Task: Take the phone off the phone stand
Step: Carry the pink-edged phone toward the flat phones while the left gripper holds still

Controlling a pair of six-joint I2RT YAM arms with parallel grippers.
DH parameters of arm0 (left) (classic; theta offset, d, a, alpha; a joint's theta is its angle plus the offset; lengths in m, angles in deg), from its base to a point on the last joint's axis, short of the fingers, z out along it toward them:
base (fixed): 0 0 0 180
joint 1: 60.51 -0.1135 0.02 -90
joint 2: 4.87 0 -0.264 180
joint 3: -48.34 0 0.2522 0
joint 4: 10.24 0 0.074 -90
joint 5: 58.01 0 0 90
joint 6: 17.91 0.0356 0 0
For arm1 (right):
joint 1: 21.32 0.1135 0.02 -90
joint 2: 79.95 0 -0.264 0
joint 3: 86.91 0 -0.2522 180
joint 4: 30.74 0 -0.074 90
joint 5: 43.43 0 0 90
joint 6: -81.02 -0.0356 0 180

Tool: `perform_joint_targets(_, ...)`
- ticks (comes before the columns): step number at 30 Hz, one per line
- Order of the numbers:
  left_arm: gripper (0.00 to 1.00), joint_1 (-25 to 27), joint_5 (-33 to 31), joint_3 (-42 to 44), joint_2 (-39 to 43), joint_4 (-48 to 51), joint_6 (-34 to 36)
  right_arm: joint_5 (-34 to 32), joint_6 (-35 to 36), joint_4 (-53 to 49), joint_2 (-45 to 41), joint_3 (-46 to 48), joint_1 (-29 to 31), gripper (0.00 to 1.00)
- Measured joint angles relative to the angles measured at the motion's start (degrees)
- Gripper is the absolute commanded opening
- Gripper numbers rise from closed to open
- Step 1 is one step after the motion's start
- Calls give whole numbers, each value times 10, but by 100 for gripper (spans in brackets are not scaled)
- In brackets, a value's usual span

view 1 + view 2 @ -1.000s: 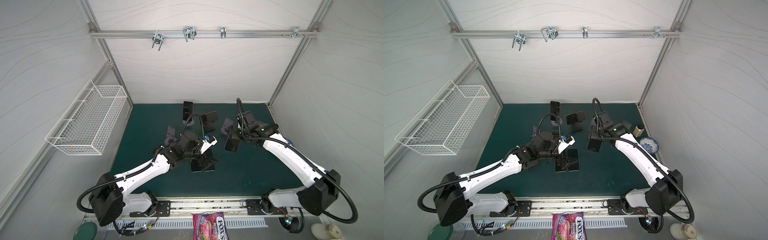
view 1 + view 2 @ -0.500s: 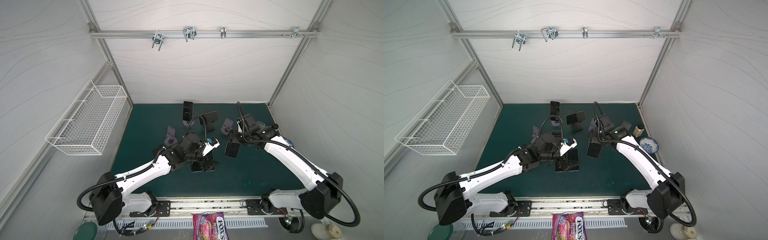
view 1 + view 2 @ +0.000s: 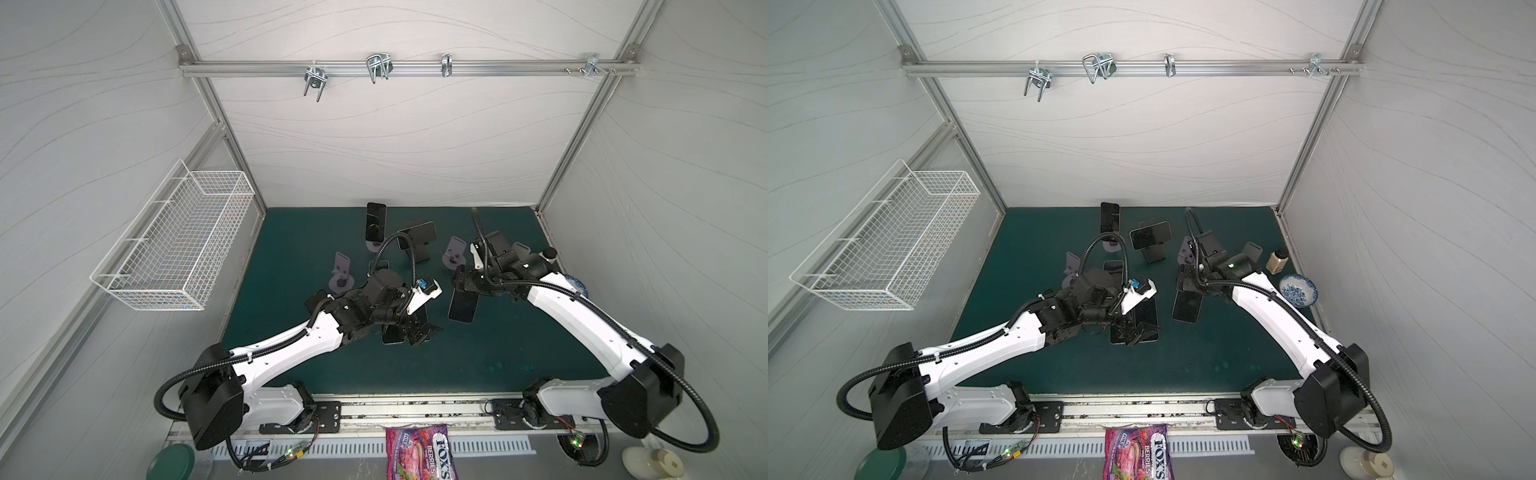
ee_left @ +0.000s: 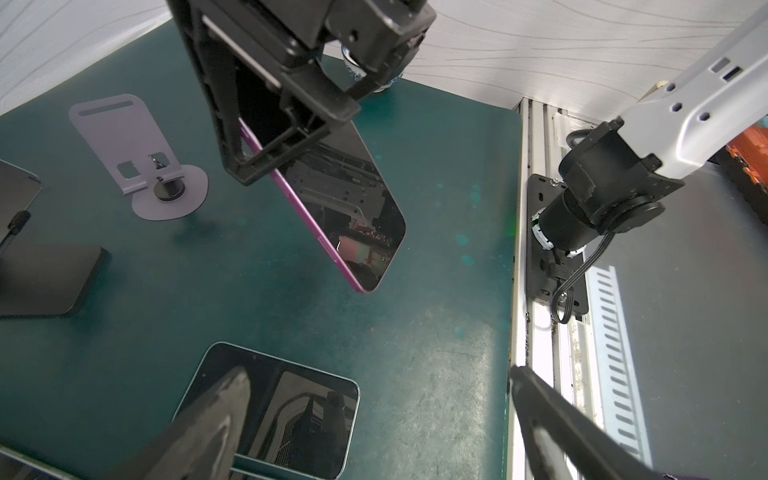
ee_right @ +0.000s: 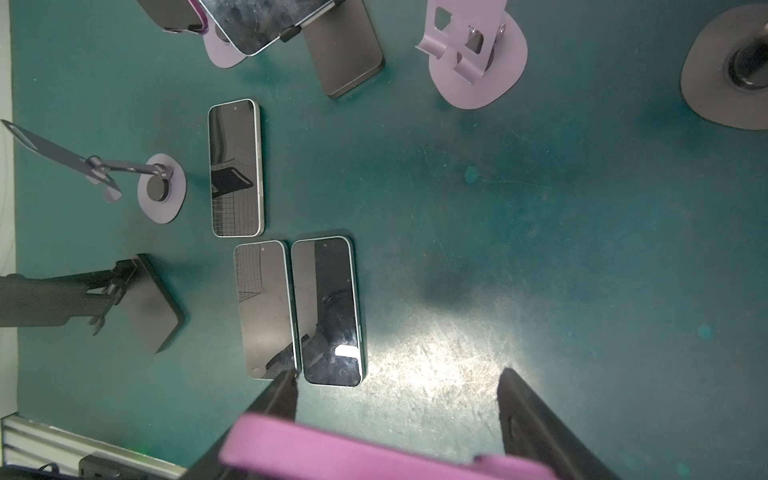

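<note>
The green mat (image 3: 478, 361) fills the floor of the cell, and both arms reach in over its middle. The right gripper (image 3: 465, 289) is pinched on the upper part of the purple-edged phone (image 4: 349, 199). The phone hangs screen-out and tilted above the mat, its lower end clear of the surface. The empty lilac stand (image 3: 455, 253) sits just behind it, toward the mat's back. The left gripper (image 3: 420, 333) hovers over the mat's centre with its jaws spread wide and nothing between them. It is directly above two flat phones (image 5: 266, 307) lying side by side. Off the mat's front edge, past the front rail (image 3: 415, 409), a candy bag (image 3: 419, 451) reads "FOX'S BERRIES". Bare mat lies beneath the hanging phone and on toward the mat's front and right edges.
</note>
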Motion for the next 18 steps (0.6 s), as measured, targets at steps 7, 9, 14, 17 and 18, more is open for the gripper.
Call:
perform_joint_targets(7, 99, 7, 0, 0, 0, 0, 1, 7, -5, -5, 0, 0, 0, 63)
perform_joint_targets(9, 99, 8, -1, 0, 0, 0, 3, 7, -4, -5, 0, 1, 0, 63)
perform_joint_targets(14, 99, 10, -9, 0, 0, 0, 10, 15, -4, -6, 3, 10, 0, 63)
perform_joint_targets(17, 99, 10, -12, 0, 0, 0, 12, 20, -4, -6, 5, 18, 0, 63)
perform_joint_targets(18, 99, 10, -13, 0, 0, 1, 13, 22, -4, -6, 5, 21, 0, 63)
